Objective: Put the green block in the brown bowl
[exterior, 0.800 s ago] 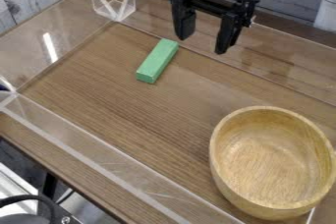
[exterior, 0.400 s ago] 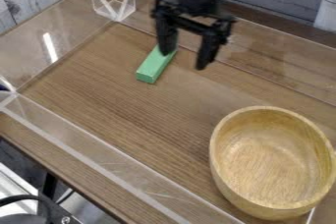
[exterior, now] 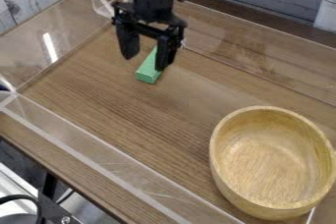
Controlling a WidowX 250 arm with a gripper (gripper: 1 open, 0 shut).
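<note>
1. Background: a brown wooden table (exterior: 155, 135) forms the work surface; all places below are given relative to the brown bowl (exterior: 272, 163).
2. Brown bowl: it lies upright near the table's right side in the view, its open mouth upward, ready to receive the block.
3. Green block (exterior: 149, 68): it rests on the wood, well apart from the bowl, beyond it and to its left in the view, outside the rim.
4. Gripper (exterior: 147, 50): its jaws stand wide apart, one to each side of the block, released and grasping nothing. This straddling placement presumably serves to align the jaws for a grasp across the block's narrow width; a further descent and closing would be called for.
5. Difference from the earlier frames: the gripper has moved farther from the bowl, from beyond the block's right side to over it; block and bowl are unmoved.
</note>
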